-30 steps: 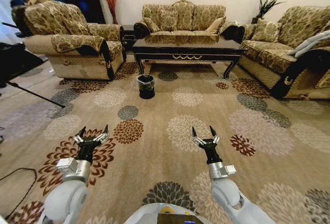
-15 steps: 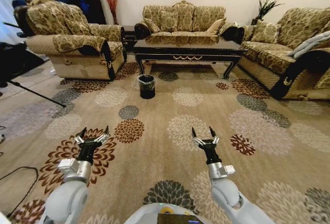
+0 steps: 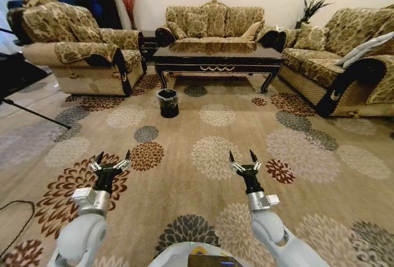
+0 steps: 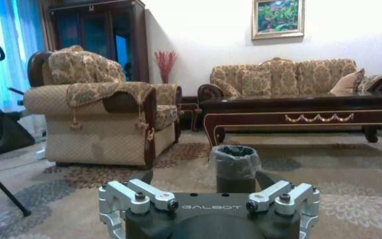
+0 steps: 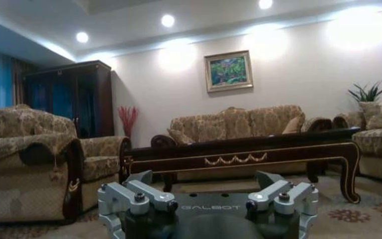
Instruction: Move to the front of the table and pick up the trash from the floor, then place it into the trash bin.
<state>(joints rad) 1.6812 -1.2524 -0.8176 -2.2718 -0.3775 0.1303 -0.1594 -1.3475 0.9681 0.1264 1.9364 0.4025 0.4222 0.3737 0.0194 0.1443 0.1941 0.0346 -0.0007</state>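
Both arms wore pale grey shells ending in silver collars and black wrists. The left gripper (image 3: 112, 157) and right gripper (image 3: 242, 155) carried pointed black fingers, silver screwed knuckles, and "GALBOT" lettering.

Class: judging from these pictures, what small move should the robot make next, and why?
Probably keep driving forward toward the coffee table. It and the black trash bin stand well ahead across the carpet, and the left gripper and right gripper hang open and empty.

The trash bin (image 4: 235, 167) stands before the table (image 4: 304, 110).
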